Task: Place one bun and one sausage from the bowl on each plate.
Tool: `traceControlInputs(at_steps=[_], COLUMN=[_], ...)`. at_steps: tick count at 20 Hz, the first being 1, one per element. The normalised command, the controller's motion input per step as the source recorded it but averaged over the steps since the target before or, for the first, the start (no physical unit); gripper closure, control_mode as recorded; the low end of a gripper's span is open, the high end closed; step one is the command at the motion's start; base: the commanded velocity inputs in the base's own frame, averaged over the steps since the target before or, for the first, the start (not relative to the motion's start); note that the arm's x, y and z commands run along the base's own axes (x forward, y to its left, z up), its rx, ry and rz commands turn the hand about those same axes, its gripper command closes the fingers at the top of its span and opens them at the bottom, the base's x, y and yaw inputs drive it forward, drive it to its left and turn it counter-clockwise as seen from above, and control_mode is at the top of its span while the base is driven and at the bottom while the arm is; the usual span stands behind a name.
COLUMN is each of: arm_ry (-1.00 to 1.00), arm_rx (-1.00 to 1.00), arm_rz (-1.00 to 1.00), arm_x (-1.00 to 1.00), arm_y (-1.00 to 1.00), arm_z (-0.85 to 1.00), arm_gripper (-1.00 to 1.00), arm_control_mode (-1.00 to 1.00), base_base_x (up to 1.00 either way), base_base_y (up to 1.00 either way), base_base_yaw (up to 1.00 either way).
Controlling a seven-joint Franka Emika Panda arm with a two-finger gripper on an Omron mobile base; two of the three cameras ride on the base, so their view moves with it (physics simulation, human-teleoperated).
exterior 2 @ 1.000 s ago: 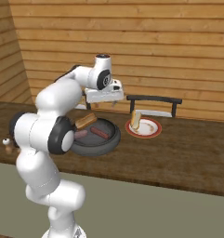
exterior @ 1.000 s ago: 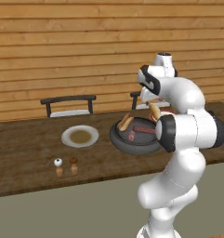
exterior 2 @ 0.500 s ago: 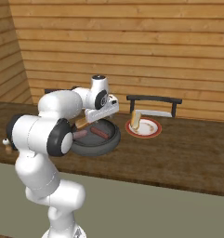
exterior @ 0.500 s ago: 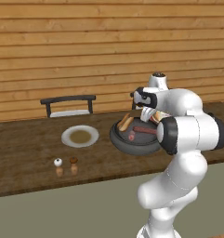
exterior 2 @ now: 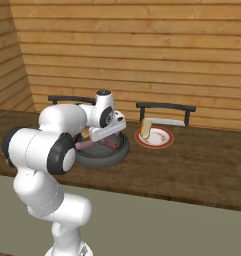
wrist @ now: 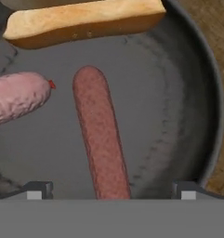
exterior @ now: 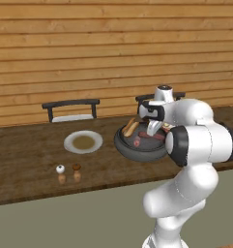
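- The darker sausage [wrist: 100,139] lies on the floor of the bowl [wrist: 197,102], straight ahead of the gripper [wrist: 108,189]; its near end sits midway between the two fingertips [wrist: 38,189], and its long axis runs away from the hand, crossing the line between the tips almost at right angles.
- The jaws stand wide apart and hold nothing; both tips are clear of the sausage, one on each side. My judgement: a straight descent would let them close across its width.
- A paler sausage [wrist: 18,98] lies beside it, angled off toward one edge of the hand view, close to the darker one's far end but not touching.
- A bun [wrist: 83,21] lies across the far side of the bowl, beyond both sausages.
- The bowl sits mid-counter [exterior: 26,160], the arm bent low over it.
- One plate [exterior 2: 156,138] just beside the bowl carries a bun [exterior 2: 146,128] leaning upright and, as far as I can tell, no sausage.
- The other plate [exterior: 83,142], on the bowl's opposite side, is bare.
- Two small shakers [exterior: 68,173] stand near the counter's front edge.
- Behind the counter are two chairs [exterior: 71,109] and a plank wall [exterior: 113,48].
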Motion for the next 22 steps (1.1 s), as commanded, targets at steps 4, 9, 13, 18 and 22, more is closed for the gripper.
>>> traceControlInputs(at_steps=[4, 9, 13, 18, 22], arm_ry=[0.00, 0.00, 0.00, 0.00, 0.00], arm_rx=[0.00, 0.00, 0.00, 0.00, 0.00], arm_rz=[0.00, 0.00, 0.00, 0.00, 0.00], arm_x=[-0.29, 0.10, 0.35, 0.21, 0.00], arm_y=[0.13, 0.04, 0.00, 0.00, 0.00], arm_z=[-0.30, -0.13, -0.03, -0.15, -0.31], arm_gripper=[-1.00, -1.00, -1.00, -1.00, -1.00], arm_control_mode=[-1.00, -1.00, -1.00, -1.00, -1.00], base_base_x=[0.00, 0.00, 0.00, 0.00, 0.00], base_base_y=[0.00, 0.00, 0.00, 0.00, 0.00], base_base_yaw=[0.00, 0.00, 0.00, 0.00, 0.00])
